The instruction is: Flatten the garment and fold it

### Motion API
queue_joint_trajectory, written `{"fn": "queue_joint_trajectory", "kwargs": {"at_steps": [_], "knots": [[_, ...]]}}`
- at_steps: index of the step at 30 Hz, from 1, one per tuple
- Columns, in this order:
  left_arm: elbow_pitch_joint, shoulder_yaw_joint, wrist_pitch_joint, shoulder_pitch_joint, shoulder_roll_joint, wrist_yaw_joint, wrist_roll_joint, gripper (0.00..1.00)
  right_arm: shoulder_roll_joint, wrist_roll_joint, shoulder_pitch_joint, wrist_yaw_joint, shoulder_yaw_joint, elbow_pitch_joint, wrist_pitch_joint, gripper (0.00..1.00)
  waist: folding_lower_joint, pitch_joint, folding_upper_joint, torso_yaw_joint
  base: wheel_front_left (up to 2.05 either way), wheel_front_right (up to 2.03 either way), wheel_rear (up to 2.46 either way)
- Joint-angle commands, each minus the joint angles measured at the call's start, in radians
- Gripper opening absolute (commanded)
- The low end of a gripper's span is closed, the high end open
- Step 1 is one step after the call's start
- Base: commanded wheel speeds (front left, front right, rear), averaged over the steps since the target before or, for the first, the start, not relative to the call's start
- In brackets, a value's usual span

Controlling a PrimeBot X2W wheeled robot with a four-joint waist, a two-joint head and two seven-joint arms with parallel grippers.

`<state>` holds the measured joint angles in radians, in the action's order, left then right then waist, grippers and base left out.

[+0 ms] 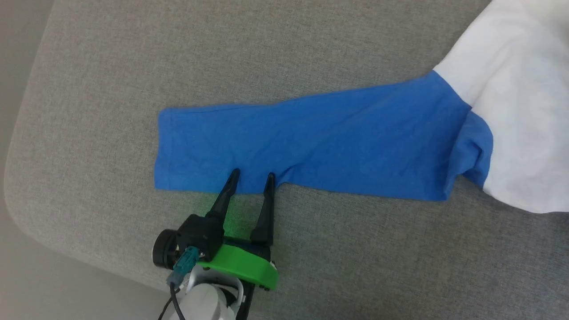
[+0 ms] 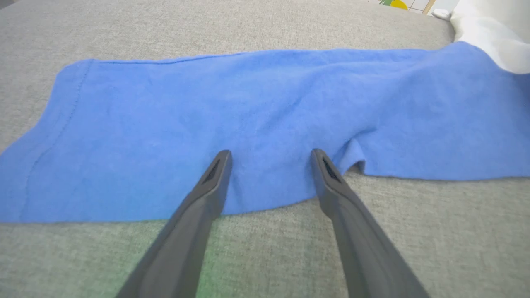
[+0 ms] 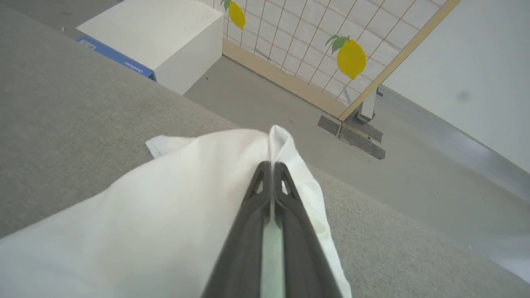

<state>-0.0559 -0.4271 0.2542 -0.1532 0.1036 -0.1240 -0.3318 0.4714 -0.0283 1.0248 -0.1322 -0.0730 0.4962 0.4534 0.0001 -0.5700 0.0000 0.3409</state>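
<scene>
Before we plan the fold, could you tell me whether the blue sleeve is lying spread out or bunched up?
Mostly spread: the blue sleeve lies flat along the grey surface, with one small pucker beside the left gripper.

Head view straight down on the garment; left wrist low, close on the same sleeve; right wrist roomward

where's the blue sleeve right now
The blue sleeve lies flat mid head view on the grey cushion, near edge at the open left gripper, white body to its right.
</scene>
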Motion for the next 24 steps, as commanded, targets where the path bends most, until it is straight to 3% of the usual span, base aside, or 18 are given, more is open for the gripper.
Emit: {"fn": "queue_joint_trajectory", "kwargs": {"at_steps": [1,8,14,18,24], "knots": [[-0.003,0.0,0.007,-0.025,-0.005,0.003,0.012,1.0,-0.01,0.014,-0.002,0.002,0.014,0.023,0.0,1.0,-0.0001,-0.008,0.0,0.003,0.0,0.0,0.0],[-0.01,0.008,0.007,-0.039,-0.01,0.006,0.022,1.0,-0.039,0.038,0.004,0.002,0.073,0.047,-0.059,1.0,-0.0001,0.027,0.0,-0.034,0.0,0.0,0.0],[-0.013,0.031,0.008,-0.022,0.006,-0.002,0.028,1.0,-0.08,-0.014,-0.085,0.002,0.155,-0.052,-0.135,1.0,-0.0001,0.114,0.0,-0.089,0.0,0.0,0.0],[-0.01,0.047,0.007,0.009,0.03,-0.012,0.027,1.0,-0.123,-0.06,-0.249,0.002,0.203,-0.202,-0.152,1.0,-0.0001,0.186,0.0,-0.135,0.0,0.0,0.0],[0.017,0.067,-0.012,0.074,0.064,-0.033,0.017,1.0,-0.248,-0.102,-0.599,0.002,0.285,-0.525,-0.151,1.0,-0.0001,0.281,0.0,-0.201,0.0,0.0,0.0]]}}
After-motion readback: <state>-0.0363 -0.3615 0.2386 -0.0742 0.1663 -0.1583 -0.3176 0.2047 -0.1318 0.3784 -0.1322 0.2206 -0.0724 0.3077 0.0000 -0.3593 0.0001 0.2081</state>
